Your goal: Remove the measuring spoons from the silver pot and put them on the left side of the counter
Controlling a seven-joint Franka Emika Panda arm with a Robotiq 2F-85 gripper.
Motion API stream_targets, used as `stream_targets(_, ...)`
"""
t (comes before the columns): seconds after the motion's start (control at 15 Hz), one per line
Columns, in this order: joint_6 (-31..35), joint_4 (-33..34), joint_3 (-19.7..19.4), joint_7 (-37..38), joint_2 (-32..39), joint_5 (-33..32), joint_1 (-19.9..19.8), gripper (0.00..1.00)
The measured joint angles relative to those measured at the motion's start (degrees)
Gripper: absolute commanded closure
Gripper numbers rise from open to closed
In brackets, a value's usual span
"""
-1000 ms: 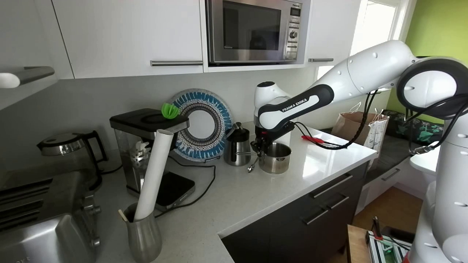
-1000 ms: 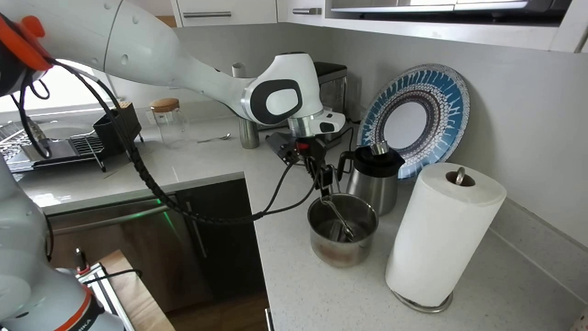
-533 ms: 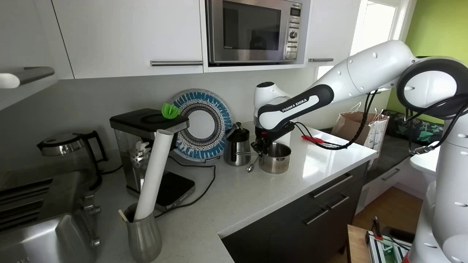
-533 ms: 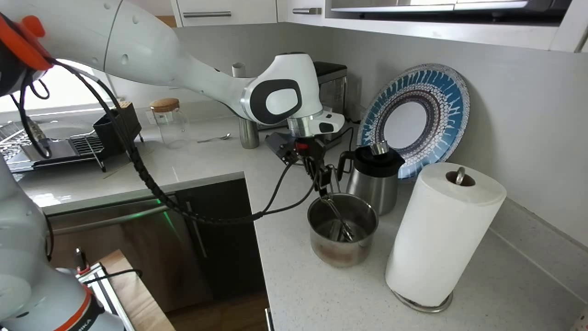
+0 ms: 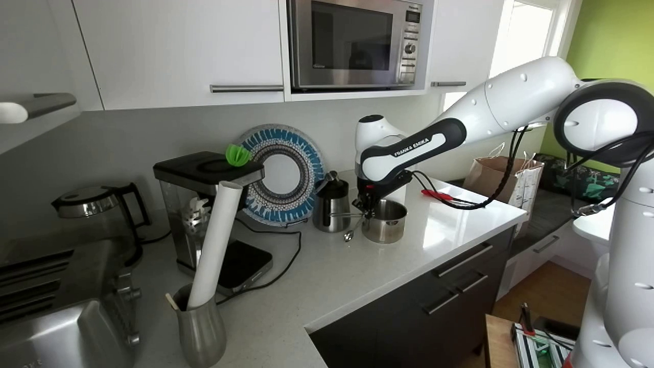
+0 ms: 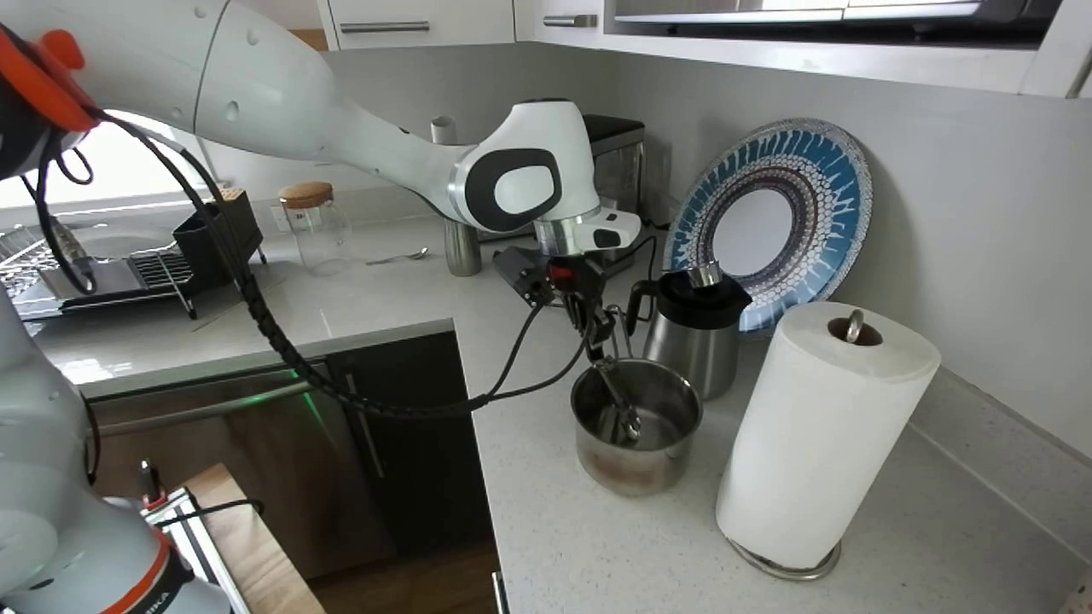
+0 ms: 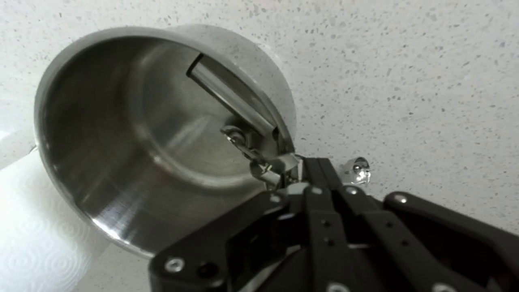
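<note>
Currently under my remote control: one white arm (image 5: 511, 97), lettered FRANKA EMIKA. One black gripper (image 7: 318, 165), fingers pressed together, pinching the measuring spoons (image 6: 630, 425) at the rim of the silver pot (image 5: 383, 231). Measuring spoons, metal: one scoop inside the pot, another outside, just beside its wall. Silver pot: round, upright on the counter (image 5: 317, 276). Also noted from my post: one microwave (image 5: 352, 41), badge too small to read; one toaster (image 5: 71, 327), front lettering only partly in view.

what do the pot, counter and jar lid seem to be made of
Pot: metal, probably steel, shiny; bright streaks on its inside.
Counter: stone or stone-look composite, smooth; grey flecks and glare.
Jar lid: perhaps cork or wood, matte; tan, but too small to settle.
</note>
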Motion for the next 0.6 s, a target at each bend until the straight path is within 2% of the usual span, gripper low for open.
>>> stream_targets(0.13, 0.00, 0.00, -0.03, -0.12, -0.15, -0.04, 0.00, 1.00)
stream_targets(0.2, 0.00, 0.00, -0.03, -0.19, -0.26, -0.07, 0.00, 0.74)
stream_targets(0.27, 0.00, 0.00, -0.03, -0.35, -0.36, -0.07, 0.00, 0.73)
stream_targets(0.6, 0.00, -0.09, 0.00, -0.73, -1.07, -0.67, 0.04, 0.37)
